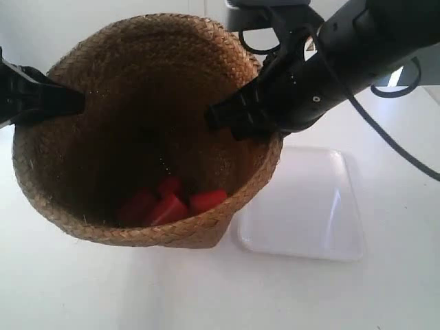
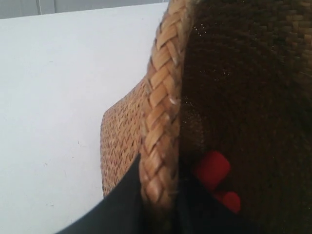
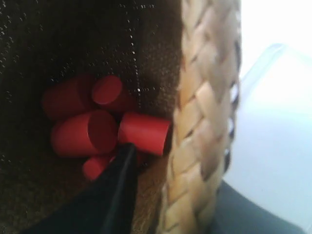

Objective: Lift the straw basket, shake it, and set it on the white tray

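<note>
Arms reach in from either side: my left arm (image 1: pixel 31 97) and right arm (image 1: pixel 344 55) each have jaws pinching opposite rims of the straw basket (image 1: pixel 103 82). I see it tipped, mouth toward the exterior camera, long axis slanting, just beside the white tray (image 1: pixel 309 206) on the bench (image 1: pixel 69 295).

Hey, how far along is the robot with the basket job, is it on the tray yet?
Done: the left gripper and right gripper each clamp the rim of the straw basket. In hand: the basket hangs tipped between them, seemingly lifted, with red cylinders loose inside. Left: setting it down on the white tray, which lies beside it, not under it.
</note>
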Robot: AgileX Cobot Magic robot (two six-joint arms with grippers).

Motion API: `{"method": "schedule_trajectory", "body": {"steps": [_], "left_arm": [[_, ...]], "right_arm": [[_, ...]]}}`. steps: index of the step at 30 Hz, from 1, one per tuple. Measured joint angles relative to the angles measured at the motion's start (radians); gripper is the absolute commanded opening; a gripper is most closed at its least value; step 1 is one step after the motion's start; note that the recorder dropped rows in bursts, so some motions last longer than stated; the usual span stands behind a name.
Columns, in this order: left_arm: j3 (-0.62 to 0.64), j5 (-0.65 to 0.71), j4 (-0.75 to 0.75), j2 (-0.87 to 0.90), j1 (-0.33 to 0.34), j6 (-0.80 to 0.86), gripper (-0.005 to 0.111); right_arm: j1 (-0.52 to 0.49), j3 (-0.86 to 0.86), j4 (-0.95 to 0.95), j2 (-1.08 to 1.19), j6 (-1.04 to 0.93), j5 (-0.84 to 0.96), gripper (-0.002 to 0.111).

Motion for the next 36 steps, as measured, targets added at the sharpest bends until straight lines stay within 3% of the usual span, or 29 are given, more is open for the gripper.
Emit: {"method": "schedule_trajectory", "body": {"steps": [15, 36], "left_arm": [[0.066, -0.066, -0.015, 0.000, 0.000, 0.008, 0.000], [0.065, -0.104, -0.080, -0.024, 0.000, 0.033, 0.000]], "right_arm": [[0.000, 0.000, 0.000, 0.064, 0.000, -0.027, 0.000], [0.000, 0.008, 0.000, 0.066, -0.004, -0.014, 0.000]]}}
